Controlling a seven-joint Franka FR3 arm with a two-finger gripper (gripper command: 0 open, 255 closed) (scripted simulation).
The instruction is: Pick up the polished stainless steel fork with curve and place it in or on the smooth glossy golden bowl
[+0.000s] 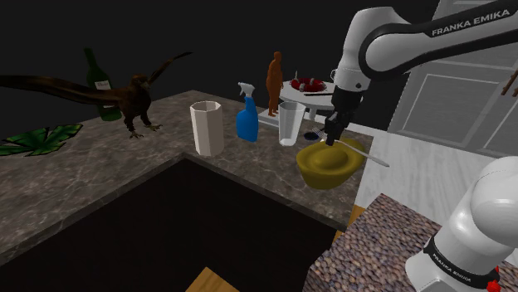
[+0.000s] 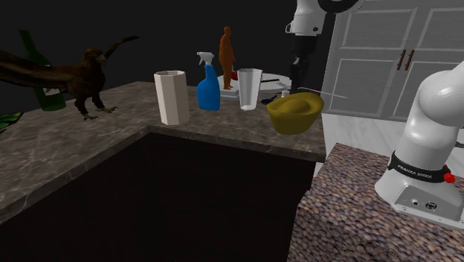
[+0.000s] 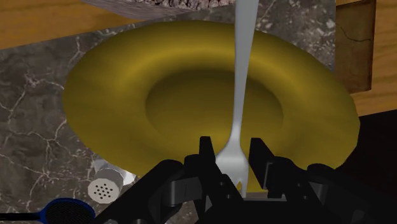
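Dim kitchen, a dark veined stone countertop [image 1: 100, 178] wrapping round a black area. Sweeping across the shoulder view from its left, there's a green leaf [image 1: 41, 138] lying flat, a green bottle [image 1: 98, 83] behind a spread-winged eagle figure [image 1: 137, 101], then a white faceted vase [image 1: 207, 127]. Next comes a blue spray bottle [image 1: 247, 116], and an orange figurine [image 1: 274, 81] stands just behind a clear tumbler [image 1: 291, 124]. Now the action: the golden bowl [image 1: 328, 170] sits at the counter's edge, and the black gripper [image 1: 332, 139] hangs right over its rim on the tumbler's side. From the wrist, the two fingers clasp the head of the silver fork [image 1: 365, 155] between them, tines toward the hand. The handle runs out across the bowl's hollow and past the far rim. Beyond that are white panelled cabinet doors [image 1: 448, 99], with the arm's stand at lower right. By my reading the pick is done and the carry too, so this is the placing step, fork level and low above the bowl. The next move looks simple: ease down a touch and let the fingers part, then lift straight up. Watch that long handle, though. It overhangs the rim, so a careless release could tip the fork out onto the counter.
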